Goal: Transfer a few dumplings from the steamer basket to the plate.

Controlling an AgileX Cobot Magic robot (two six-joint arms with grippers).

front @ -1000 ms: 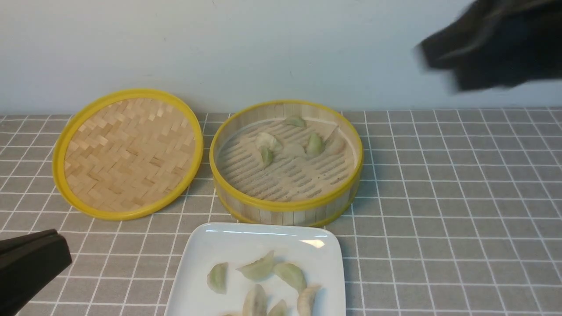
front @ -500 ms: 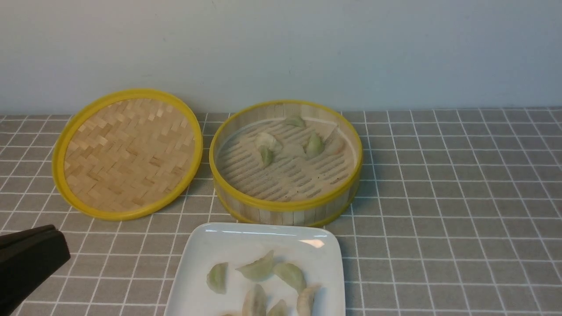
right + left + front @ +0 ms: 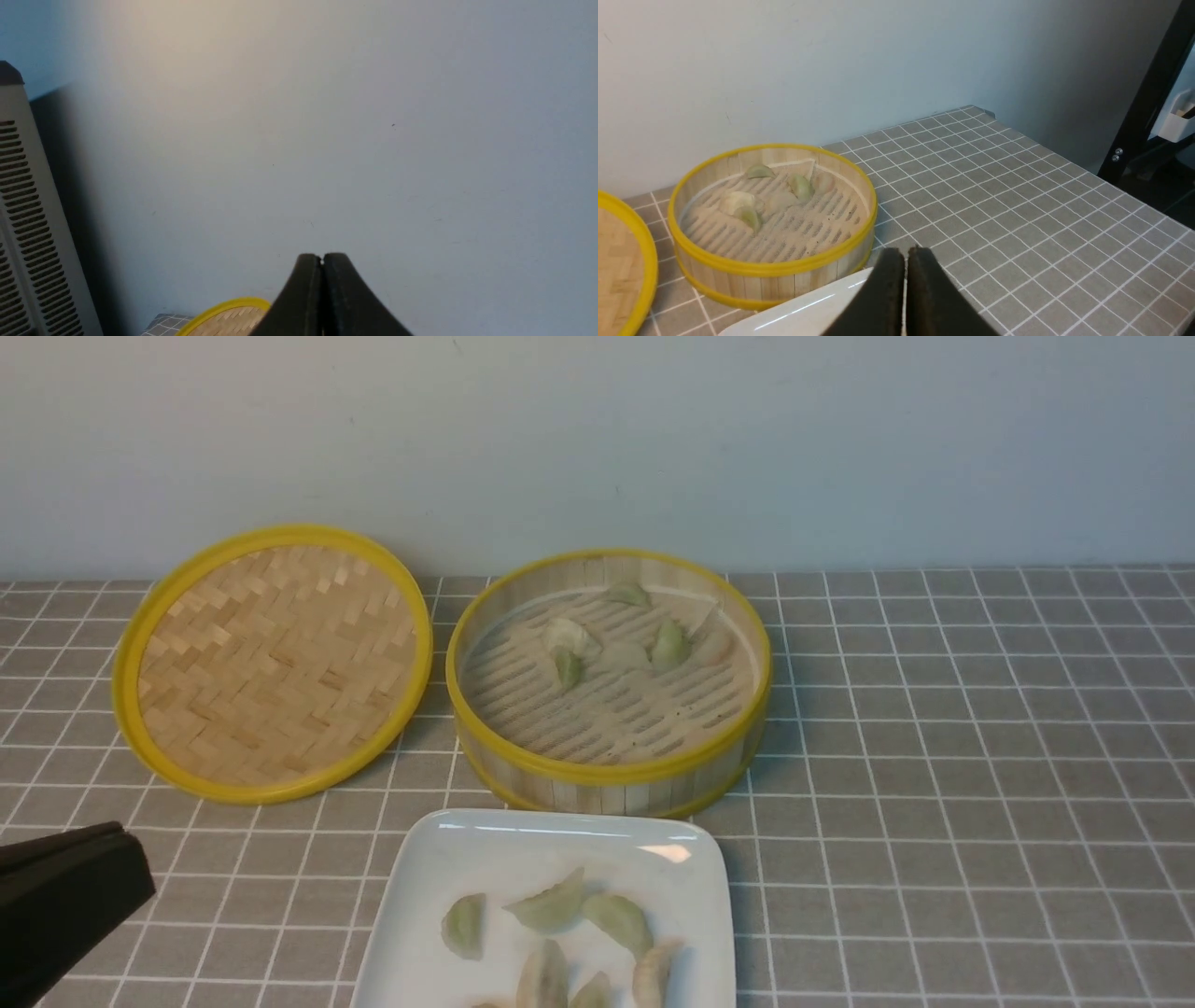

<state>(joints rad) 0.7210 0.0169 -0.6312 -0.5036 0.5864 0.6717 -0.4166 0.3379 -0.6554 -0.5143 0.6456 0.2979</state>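
Note:
The steamer basket (image 3: 607, 775) stands at the table's middle back with several pale green and off-white dumplings (image 3: 667, 644) on its slatted floor; it also shows in the left wrist view (image 3: 775, 275). The white plate (image 3: 439, 859) lies in front of it with several dumplings (image 3: 551, 905) on it. My left gripper (image 3: 121, 859) is shut and empty, raised at the front left, left of the plate; its tips show in the left wrist view (image 3: 905, 254). My right gripper (image 3: 321, 257) is shut and empty, raised facing the wall, out of the front view.
The shallow woven bamboo lid (image 3: 271, 663) with a yellow rim lies left of the basket; its edge shows in the right wrist view (image 3: 224, 317). A grey checked cloth (image 3: 934, 756) covers the table. A wall stands close behind. A vented grey unit (image 3: 28, 224) shows in the right wrist view.
My right arm, blurred at the upper right one second ago, has left the front view. The left gripper has barely shifted. Dumplings, basket and plate have not moved.

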